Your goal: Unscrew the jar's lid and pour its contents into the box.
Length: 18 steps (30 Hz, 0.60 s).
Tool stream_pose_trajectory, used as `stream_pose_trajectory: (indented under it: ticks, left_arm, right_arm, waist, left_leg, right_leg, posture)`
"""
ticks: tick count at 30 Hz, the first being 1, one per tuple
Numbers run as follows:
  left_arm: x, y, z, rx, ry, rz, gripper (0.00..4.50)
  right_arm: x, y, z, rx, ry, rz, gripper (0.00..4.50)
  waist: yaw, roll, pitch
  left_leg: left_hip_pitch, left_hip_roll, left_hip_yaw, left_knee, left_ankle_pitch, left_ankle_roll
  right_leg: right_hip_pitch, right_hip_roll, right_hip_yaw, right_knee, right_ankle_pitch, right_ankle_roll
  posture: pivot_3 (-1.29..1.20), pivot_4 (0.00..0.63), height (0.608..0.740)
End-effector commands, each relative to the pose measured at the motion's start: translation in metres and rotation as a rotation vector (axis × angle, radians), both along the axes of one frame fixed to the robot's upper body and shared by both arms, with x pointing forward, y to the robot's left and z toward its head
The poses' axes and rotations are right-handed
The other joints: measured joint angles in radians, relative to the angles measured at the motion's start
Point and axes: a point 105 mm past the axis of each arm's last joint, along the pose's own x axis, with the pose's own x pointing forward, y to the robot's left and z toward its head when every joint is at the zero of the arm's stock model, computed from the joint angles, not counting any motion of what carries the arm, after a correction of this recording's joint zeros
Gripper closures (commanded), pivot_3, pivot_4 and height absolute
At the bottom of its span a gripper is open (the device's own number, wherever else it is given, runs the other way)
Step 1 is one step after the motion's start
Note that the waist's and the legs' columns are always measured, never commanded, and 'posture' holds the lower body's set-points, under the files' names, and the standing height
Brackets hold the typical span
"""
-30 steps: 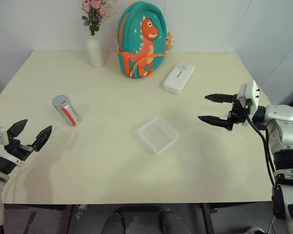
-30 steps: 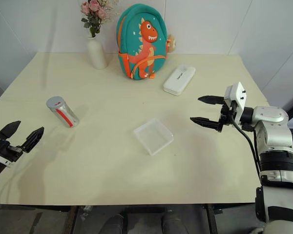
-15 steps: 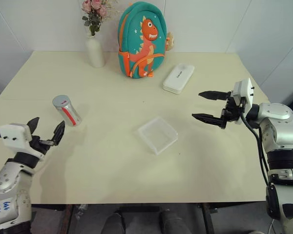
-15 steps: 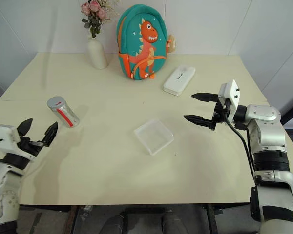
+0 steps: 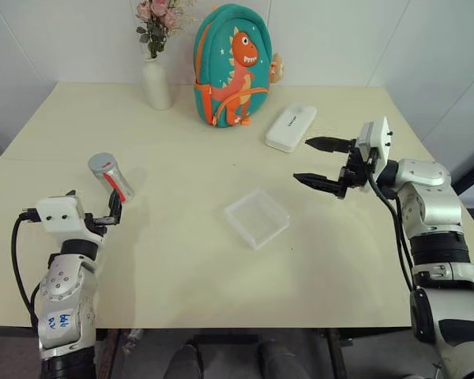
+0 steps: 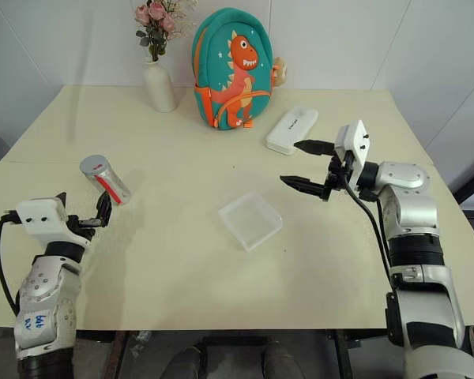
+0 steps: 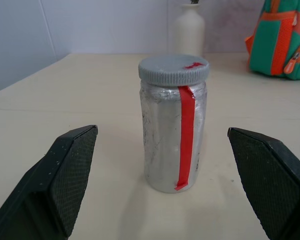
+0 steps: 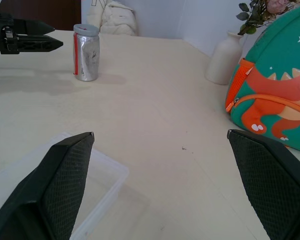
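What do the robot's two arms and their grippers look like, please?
Both arms are silver-grey metal with black joint bands and loose black cables. The left gripper and right gripper each have a white block body and two pointed black fingers with textured pads. The left forearm bears blue handwriting.

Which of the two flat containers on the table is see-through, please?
The square plastic box near the middle of the table is see-through. The oblong case beside the dinosaur backpack is solid white.
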Motion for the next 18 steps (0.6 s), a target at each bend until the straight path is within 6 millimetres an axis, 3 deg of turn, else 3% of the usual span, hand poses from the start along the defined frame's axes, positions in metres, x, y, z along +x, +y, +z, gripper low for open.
stream_pose_trajectory:
  ticks: [1, 18]
  left_arm:
    - [0.004, 0.0, 0.008, 0.019, -0.028, 0.011, 0.05]
    - [0.035, 0.005, 0.009, 0.027, -0.032, -0.02, 0.05]
  right_arm:
    - [-0.002, 0.003, 0.013, 0.0, -0.055, 0.009, 0.0]
    - [-0.003, 0.009, 0.012, 0.011, -0.06, 0.013, 0.0]
  waist:
    - [-0.002, 0.0, 0.0]
    - [-0.001, 0.0, 0.0]
  left_leg:
    - [0.0, 0.0, 0.0, 0.0, 0.0, 0.0]
    - [0.0, -0.001, -0.001, 0.0, 0.0, 0.0]
  right_leg:
    - [0.0, 0.0, 0.0, 0.0, 0.0, 0.0]
    - [0.001, 0.0, 0.0, -0.001, 0.0, 0.001]
  posture:
    - [0.0, 0.15, 0.74]
    - [0.0, 0.15, 0.74]
